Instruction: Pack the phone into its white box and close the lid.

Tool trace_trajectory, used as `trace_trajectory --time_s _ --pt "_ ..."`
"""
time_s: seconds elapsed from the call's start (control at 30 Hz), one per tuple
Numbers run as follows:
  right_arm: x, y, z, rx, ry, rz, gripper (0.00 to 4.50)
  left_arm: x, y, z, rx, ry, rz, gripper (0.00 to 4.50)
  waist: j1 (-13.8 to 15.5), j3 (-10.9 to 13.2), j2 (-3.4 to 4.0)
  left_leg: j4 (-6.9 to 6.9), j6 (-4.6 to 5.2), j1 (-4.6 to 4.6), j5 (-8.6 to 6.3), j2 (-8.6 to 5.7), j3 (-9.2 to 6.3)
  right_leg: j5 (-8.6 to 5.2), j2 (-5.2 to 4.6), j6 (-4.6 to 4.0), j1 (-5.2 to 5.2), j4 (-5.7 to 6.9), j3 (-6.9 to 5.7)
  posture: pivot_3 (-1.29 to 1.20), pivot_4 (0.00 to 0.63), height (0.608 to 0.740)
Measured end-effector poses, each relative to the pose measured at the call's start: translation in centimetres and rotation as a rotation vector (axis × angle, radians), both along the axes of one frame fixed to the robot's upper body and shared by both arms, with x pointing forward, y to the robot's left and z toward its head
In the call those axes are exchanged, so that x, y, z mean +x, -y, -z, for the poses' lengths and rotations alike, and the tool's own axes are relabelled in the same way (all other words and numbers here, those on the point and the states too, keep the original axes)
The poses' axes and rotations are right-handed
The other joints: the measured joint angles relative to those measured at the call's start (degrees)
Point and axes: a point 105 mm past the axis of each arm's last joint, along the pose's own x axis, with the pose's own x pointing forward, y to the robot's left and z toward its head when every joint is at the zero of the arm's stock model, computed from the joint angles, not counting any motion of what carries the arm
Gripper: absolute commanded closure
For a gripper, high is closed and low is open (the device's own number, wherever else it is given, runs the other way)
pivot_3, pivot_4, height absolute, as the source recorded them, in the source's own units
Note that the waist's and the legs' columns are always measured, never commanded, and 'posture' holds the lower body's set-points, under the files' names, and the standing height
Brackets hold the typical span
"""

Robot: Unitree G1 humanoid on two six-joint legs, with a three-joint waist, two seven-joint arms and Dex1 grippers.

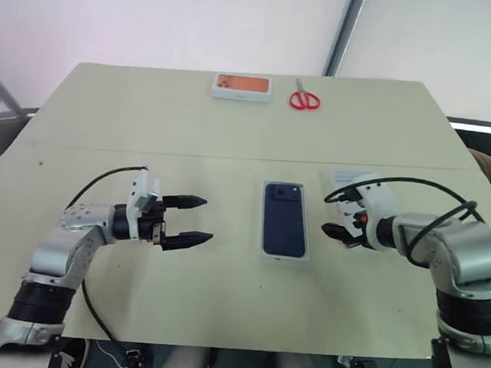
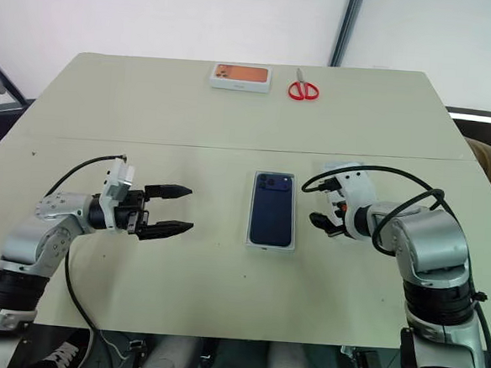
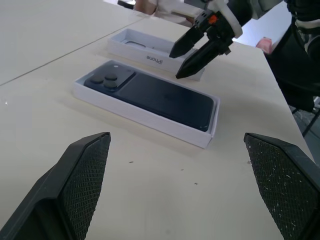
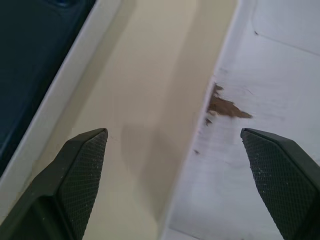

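While inside white box, phone; lid apart.

Lid mostly blocked from the head cams

The lid sat largely behind the right gripper, and the print on the orange-topped box was too tiny to read.

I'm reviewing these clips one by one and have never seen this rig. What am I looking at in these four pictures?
A two-armed humanoid robot stands at a table. Two pictures come from its head camera, two from cameras on its wrists. The phone already lies in the white box. The lid lies upturned beside it, under the right gripper. The left gripper hovers on the box's other side. Both are open and hold nothing. An orange-topped box and red scissors lie at the far edge.
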Motion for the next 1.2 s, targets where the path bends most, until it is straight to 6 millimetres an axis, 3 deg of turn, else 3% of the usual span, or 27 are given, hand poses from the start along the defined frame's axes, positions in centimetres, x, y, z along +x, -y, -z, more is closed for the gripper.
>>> trace_trajectory --time_s 0.03,0.13,0.37,0.63,0.8,0.87,0.93,1.03,1.1,1.2 --pt "0.0 0.0 0.0 -0.006 0.003 0.002 0.04 -0.1 0.0 0.1 0.0 -0.001 -0.001 0.0 -0.03 0.0 0.0 0.0 0.0 0.0 0.0 0.0 0.0 0.0 0.0 0.0 0.0 0.0 0.0 0.0 0.15 0.74" --pt "0.1 0.1 0.0 -0.017 0.011 0.015 0.81 -0.2 0.0 0.4 0.003 -0.012 -0.011 0.0 -0.09 0.0 0.0 -0.01 0.0 0.0 0.0 0.0 0.0 0.0 0.0 0.0 -0.01 0.0 0.0 0.0 0.15 0.74" --pt "0.1 0.0 0.6 -0.029 0.007 0.04 4.43 -0.2 0.3 0.3 0.004 0.001 -0.021 0.0 -0.58 0.0 0.0 -0.01 0.0 0.0 0.0 0.0 0.0 0.0 0.03 0.0 0.0 0.0 -0.01 0.0 0.15 0.74" --pt "0.4 -0.2 0.8 -0.016 0.027 0.078 4.43 -0.2 0.5 0.3 -0.001 0.01 -0.018 0.0 -1.04 0.0 0.01 -0.03 0.01 0.02 0.0 0.01 -0.01 0.0 0.07 0.0 0.01 0.01 -0.01 0.0 0.15 0.74" --pt "1.6 -0.5 0.1 0.053 0.059 0.141 4.43 -0.1 0.5 0.3 0.004 0.012 -0.027 0.0 -1.03 0.01 0.03 -0.03 0.01 0.02 0.0 0.0 0.01 0.0 0.07 0.0 -0.02 0.02 0.0 0.0 0.15 0.74" --pt "2.9 -2.1 -2.4 0.214 0.133 0.134 4.43 0.4 0.4 0.2 -0.003 0.013 -0.053 0.0 -1.35 0.07 0.13 -0.03 0.0 0.02 0.01 0.02 0.06 0.01 0.1 0.01 -0.08 0.11 0.06 0.0 0.15 0.74" --pt "3.9 -4.5 -6.2 0.389 0.242 0.049 4.43 1.1 0.8 -0.4 -0.028 0.032 -0.068 0.0 -1.25 0.13 0.22 -0.03 0.0 0.02 0.01 0.02 0.05 0.0 0.13 0.02 -0.13 0.21 0.06 0.0 0.15 0.74" --pt "4.3 -6.5 -10.4 0.674 0.326 -0.024 4.43 2.0 0.2 -0.6 -0.036 0.041 -0.129 0.0 -1.11 0.12 0.21 -0.06 0.0 0.02 0.01 0.01 0.02 0.0 0.14 0.02 -0.12 0.2 0.05 0.0 0.15 0.74" --pt "4.1 -7.5 -10.9 0.852 0.301 -0.07 4.43 2.5 -0.1 -0.7 -0.045 0.041 -0.159 0.0 -0.98 0.11 0.19 -0.02 0.0 0.03 0.01 0.0 0.0 0.0 0.13 0.01 -0.08 0.2 0.04 0.0 0.15 0.74" --pt "3.3 -9.1 -9.2 1.06 0.189 -0.122 4.43 2.8 -0.7 -1.2 -0.058 0.053 -0.193 0.0 -0.99 0.12 0.21 -0.02 -0.01 0.03 0.01 -0.02 0.02 0.0 0.07 0.01 -0.12 0.29 0.08 0.0 0.15 0.74"
